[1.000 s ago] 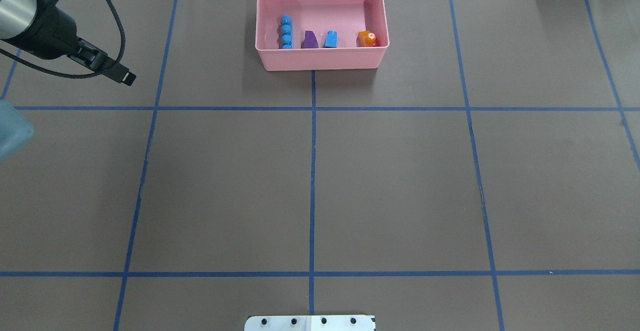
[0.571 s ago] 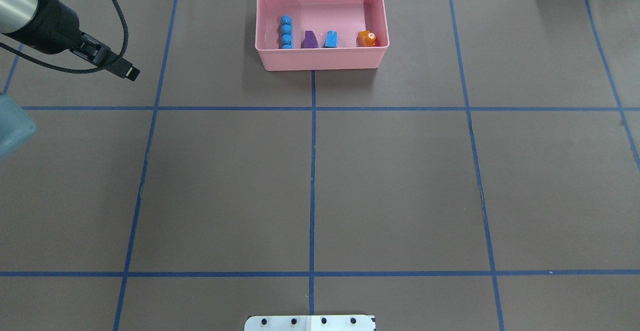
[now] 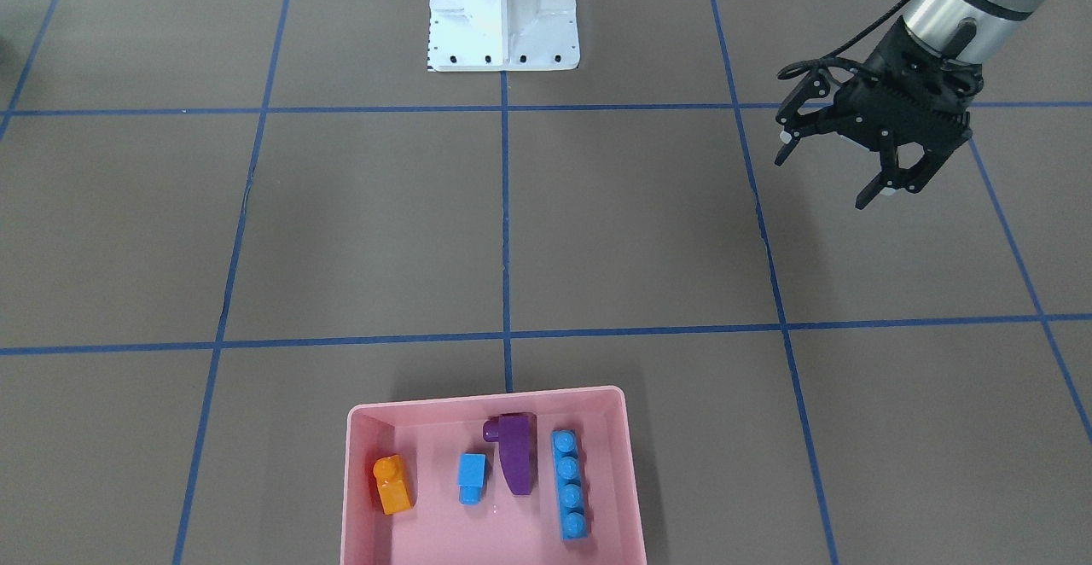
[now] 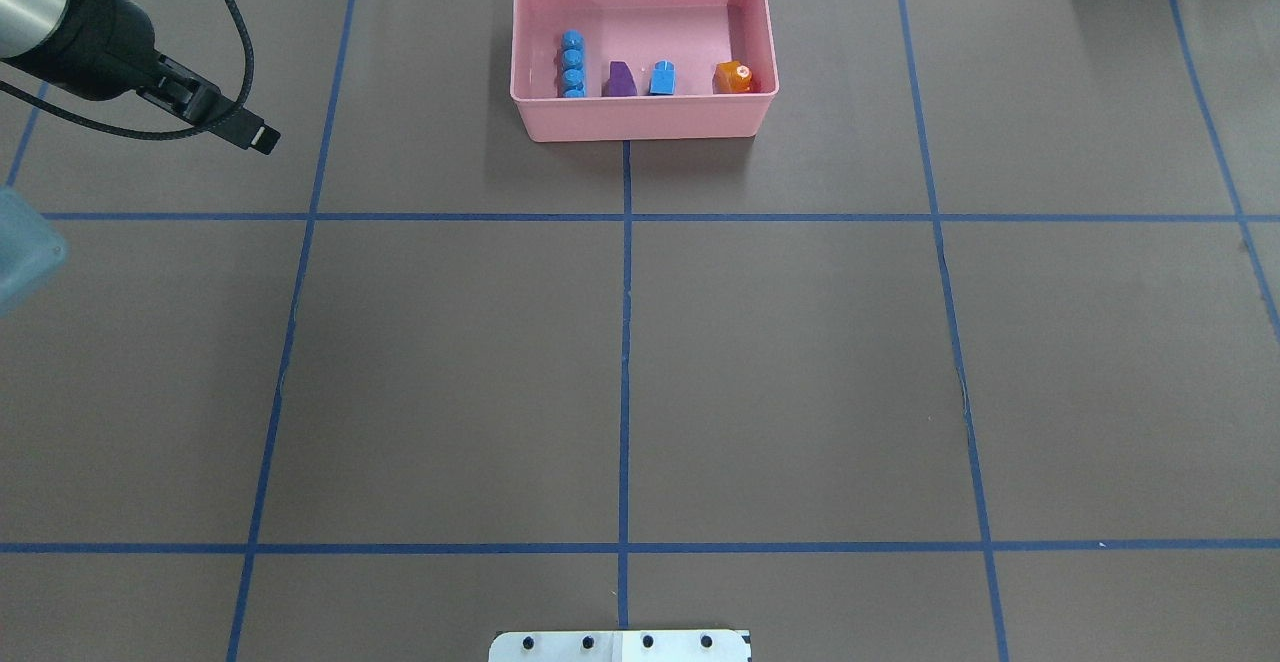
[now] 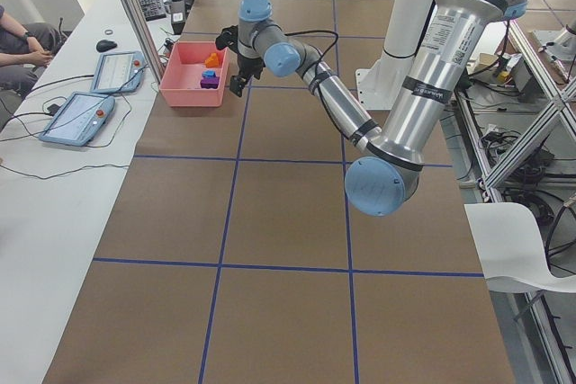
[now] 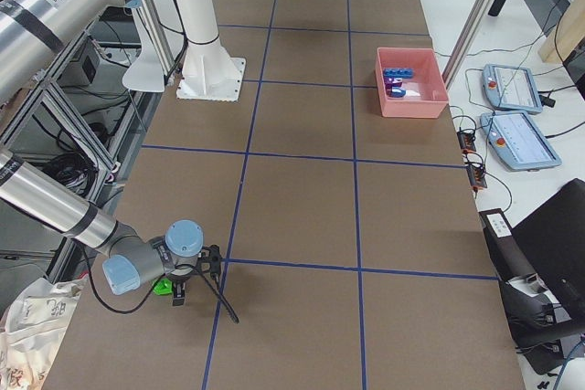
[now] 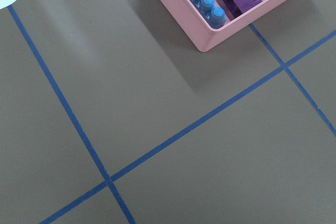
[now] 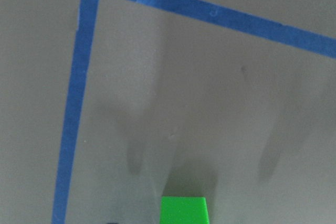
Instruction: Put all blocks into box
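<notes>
The pink box (image 3: 490,398) stands at the table's far edge from the robot and also shows in the overhead view (image 4: 640,120). In it lie the orange block (image 3: 392,484), the small blue block (image 3: 471,473), the purple block (image 3: 516,458) and the long blue block (image 3: 570,484). My left gripper (image 3: 827,174) is open and empty, raised above the table to the box's left. The green block (image 6: 163,287) lies on the table far from the box. My right gripper (image 6: 179,295) is right beside it; it is open; I cannot tell whether it is starting to close. The green block's edge shows in the right wrist view (image 8: 184,211).
The white robot base (image 3: 503,14) stands at the table's near middle edge. Blue tape lines divide the brown mat. Control tablets (image 6: 521,139) lie on the white side bench beyond the box, where a seated person (image 5: 18,38) shows.
My left arm has drifted slightly toward the table's far edge and a little toward the box. The blocks in the box have not moved.
</notes>
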You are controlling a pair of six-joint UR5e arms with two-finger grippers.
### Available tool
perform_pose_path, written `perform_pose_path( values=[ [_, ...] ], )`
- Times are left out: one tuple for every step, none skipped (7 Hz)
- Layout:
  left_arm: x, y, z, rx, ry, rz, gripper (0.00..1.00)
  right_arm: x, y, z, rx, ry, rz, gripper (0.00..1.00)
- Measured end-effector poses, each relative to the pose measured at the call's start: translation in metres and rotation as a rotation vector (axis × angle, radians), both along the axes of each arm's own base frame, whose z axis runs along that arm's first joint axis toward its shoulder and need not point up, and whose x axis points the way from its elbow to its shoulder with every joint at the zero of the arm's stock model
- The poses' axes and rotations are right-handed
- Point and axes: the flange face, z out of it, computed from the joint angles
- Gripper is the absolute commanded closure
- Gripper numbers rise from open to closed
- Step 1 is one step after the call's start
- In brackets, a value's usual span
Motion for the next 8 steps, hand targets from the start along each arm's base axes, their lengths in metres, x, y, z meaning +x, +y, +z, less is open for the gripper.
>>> perform_pose_path(
  values=[
    [-0.0007, 0.0005, -0.0009, 0.002, 0.001, -0.001, 0.0, -0.0013, 0.0007, 0.0, -0.005, -0.003, -0.01, 0.24],
    [-0.002, 0.0004, -0.0015, 0.003, 0.002, -0.003, 0.0, -0.0023, 0.0015, 0.0003, -0.01, -0.004, -0.018, 0.26],
    [-0.0035, 0.0006, -0.0024, 0.004, 0.003, -0.005, 0.0, -0.0028, 0.0023, 0.0011, -0.014, -0.002, -0.024, 0.41],
    [-0.0048, 0.0018, -0.0042, 0.007, 0.006, -0.006, 0.0, -0.0034, 0.003, 0.0019, -0.017, -0.001, -0.031, 0.66],
    [-0.006, 0.0028, -0.0055, 0.01, 0.007, -0.007, 0.0, -0.004, 0.004, 0.0026, -0.02, 0.001, -0.041, 0.97],
    [-0.0068, 0.0037, -0.0063, 0.012, 0.009, -0.008, 0.0, -0.0047, 0.0048, 0.0033, -0.021, 0.002, -0.052, 1.0],
    [-0.0079, 0.0045, -0.0069, 0.014, 0.01, -0.009, 0.0, -0.0059, 0.0053, 0.0036, -0.018, 0.002, -0.066, 1.0],
    [-0.0085, 0.0049, -0.0063, 0.012, 0.01, -0.01, 0.0, -0.0066, 0.006, 0.0028, -0.01, -0.001, -0.079, 1.0]
  ],
)
